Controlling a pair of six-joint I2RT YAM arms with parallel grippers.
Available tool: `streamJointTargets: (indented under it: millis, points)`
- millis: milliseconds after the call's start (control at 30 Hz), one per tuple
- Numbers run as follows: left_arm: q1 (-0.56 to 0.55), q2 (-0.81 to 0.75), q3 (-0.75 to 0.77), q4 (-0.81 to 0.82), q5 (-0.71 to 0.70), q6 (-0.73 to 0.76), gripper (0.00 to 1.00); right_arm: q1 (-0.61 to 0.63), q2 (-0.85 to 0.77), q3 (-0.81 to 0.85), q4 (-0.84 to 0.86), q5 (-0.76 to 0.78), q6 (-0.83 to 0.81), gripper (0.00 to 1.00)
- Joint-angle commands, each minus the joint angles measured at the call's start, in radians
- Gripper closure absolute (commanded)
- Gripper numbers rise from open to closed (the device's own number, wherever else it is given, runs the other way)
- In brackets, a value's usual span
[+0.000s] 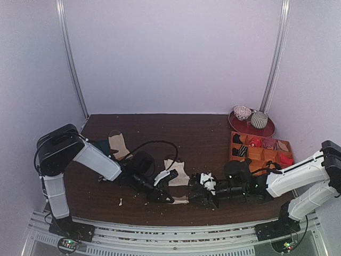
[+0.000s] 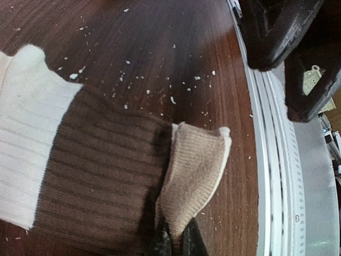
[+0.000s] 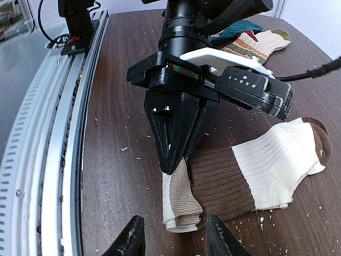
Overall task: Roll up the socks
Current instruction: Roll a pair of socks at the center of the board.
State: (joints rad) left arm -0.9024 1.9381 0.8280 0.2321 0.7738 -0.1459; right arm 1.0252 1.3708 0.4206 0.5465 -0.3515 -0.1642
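The cream-white socks [image 3: 272, 165] lie flat on the dark wood table, with a wide brown band [image 2: 101, 176] and a tan end [image 2: 194, 176] that is folded up. My left gripper [image 2: 178, 242] is shut on that tan end, pinching it at the near edge of the table; it also shows in the right wrist view [image 3: 173, 166] and the top view [image 1: 168, 199]. My right gripper [image 3: 176, 241] is open, its fingers standing either side of the folded tan end [image 3: 184, 200] without touching it. In the top view it [image 1: 195, 195] faces the left gripper.
A tan striped sock [image 3: 256, 45] and a dark teal sock [image 3: 237, 26] lie behind the left arm. An orange tray [image 1: 260, 156] of small items and a red plate [image 1: 266, 130] with two balls stand at the back right. A metal rail [image 3: 58, 160] runs along the near edge.
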Motion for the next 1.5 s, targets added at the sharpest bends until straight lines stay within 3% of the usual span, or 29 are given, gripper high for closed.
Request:
streamJointTargets:
  millis: [0,367,600,733,800,833,867,900,933,1100,1267,1467]
  points:
    - [-0.007,0.083,-0.041,-0.240,-0.033,-0.034,1.00,0.018,0.070,0.062,-0.048,0.057,-0.228,0.60]
    - [-0.002,0.094,-0.040,-0.247,-0.041,-0.018,1.00,0.055,0.213,0.145,-0.111,-0.022,-0.279,0.62]
    - [0.002,0.097,-0.046,-0.249,-0.041,-0.009,1.00,0.062,0.263,0.159,-0.089,0.079,-0.234,0.65]
    - [0.002,0.096,-0.041,-0.245,-0.032,-0.005,1.00,0.061,0.293,0.177,-0.104,0.140,-0.205,0.75]
    - [0.002,0.091,-0.037,-0.240,-0.033,0.000,1.00,0.060,0.307,0.184,-0.111,0.151,-0.180,0.86]
    - [0.002,0.083,-0.036,-0.233,-0.035,0.005,0.97,0.057,0.314,0.190,-0.119,0.155,-0.157,0.92]
    - [0.002,0.068,-0.038,-0.219,-0.044,0.010,0.86,0.049,0.326,0.200,-0.138,0.148,-0.122,0.96]
    - [0.002,0.044,-0.040,-0.206,-0.065,0.015,0.66,0.038,0.332,0.208,-0.156,0.130,-0.087,0.98]
    - [0.002,0.014,-0.043,-0.190,-0.090,0.022,0.56,0.023,0.336,0.212,-0.171,0.099,-0.053,1.00]
    - [0.002,-0.181,-0.073,-0.091,-0.273,0.065,0.34,-0.064,0.337,0.178,-0.164,-0.164,0.162,1.00]
    - [0.002,-0.345,-0.173,0.112,-0.428,0.103,0.33,-0.135,0.408,0.171,-0.164,-0.350,0.421,1.00]
    - [-0.053,-0.428,-0.285,0.389,-0.459,0.259,0.32,-0.205,0.528,0.189,-0.168,-0.487,0.707,1.00]
